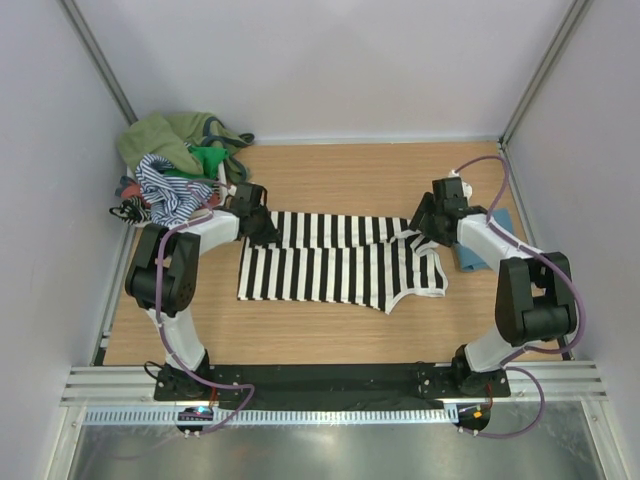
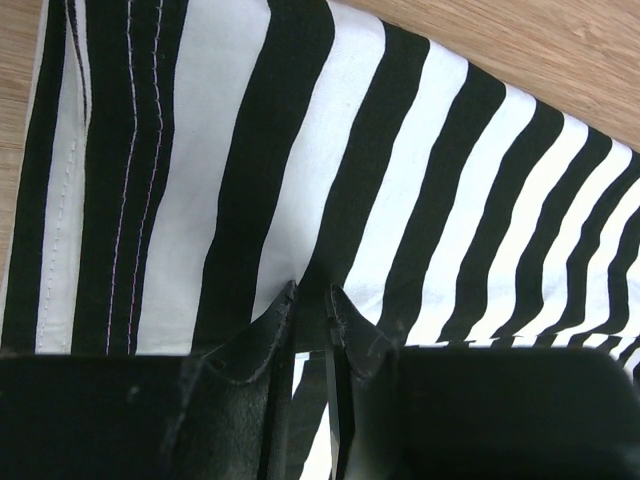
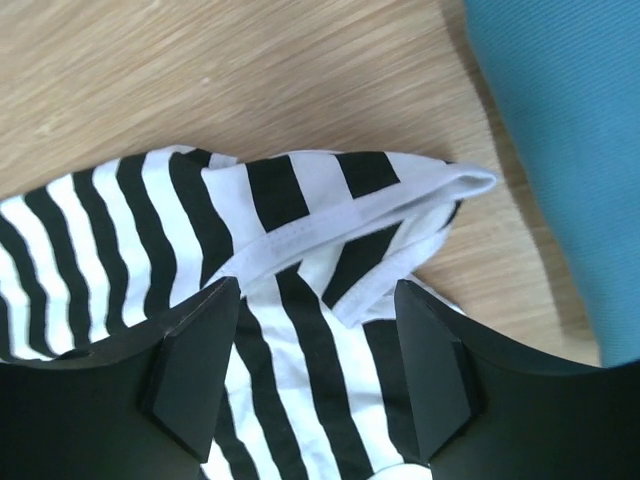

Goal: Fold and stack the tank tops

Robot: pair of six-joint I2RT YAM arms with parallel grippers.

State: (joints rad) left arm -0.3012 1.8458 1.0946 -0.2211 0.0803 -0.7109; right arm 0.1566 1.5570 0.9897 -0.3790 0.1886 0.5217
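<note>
Seen from above, the striped tank top [image 1: 340, 262] is lying spread across mid-table, with the left gripper [image 1: 262, 228] and right gripper [image 1: 422, 228] sitting at its far edge and the teal tank top [image 1: 480, 250] lying under the right arm. At the left wrist, near-closed fingers are pinching striped cloth. At the right wrist, wide-open jaws are straddling a strap and holding nothing. Lifting straight up is likely the way to avoid dragging the cloth.

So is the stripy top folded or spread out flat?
Partly folded: the striped tank top lies long on the table, its far edge doubled over in a second layer.
</note>
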